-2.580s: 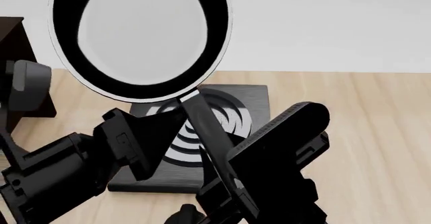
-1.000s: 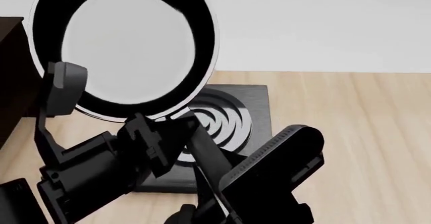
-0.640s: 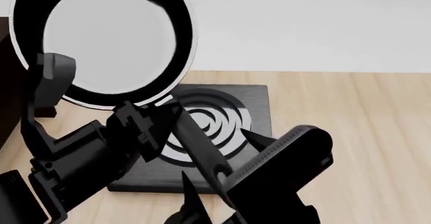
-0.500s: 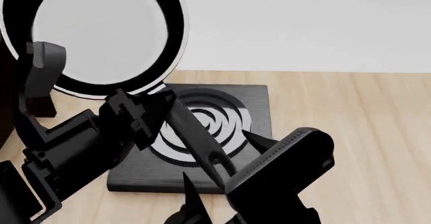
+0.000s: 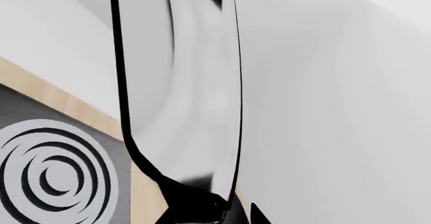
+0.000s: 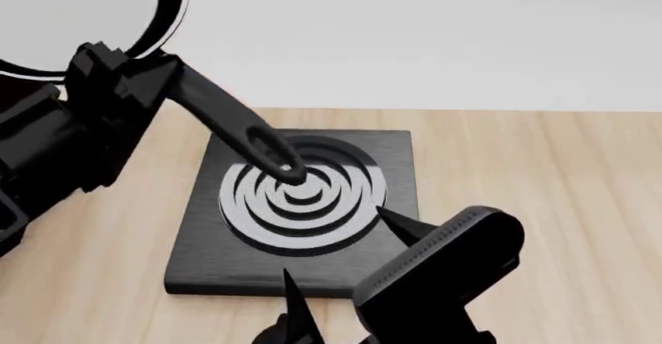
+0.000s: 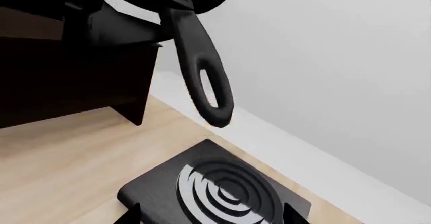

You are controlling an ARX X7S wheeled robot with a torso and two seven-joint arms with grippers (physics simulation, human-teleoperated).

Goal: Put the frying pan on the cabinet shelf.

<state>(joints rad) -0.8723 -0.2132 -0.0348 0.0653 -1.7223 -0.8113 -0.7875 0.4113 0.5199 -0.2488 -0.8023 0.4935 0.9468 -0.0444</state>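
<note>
Left gripper clamped on frying pan handle base, pan raised beyond jaws, dark cabinet behind, right gripper spread wide, holding nothing, above burner plate.

Your surface is a light wooden table with a pale wall behind it. Sitting flat on it is the square black burner plate with grey rings, just ahead of your right gripper, whose two fingertips reach over its near edge. In the right wrist view a dark cabinet stands on the same table, off beyond the plate and apart from it, over on your left gripper's side. Nothing rests on the plate.
</note>
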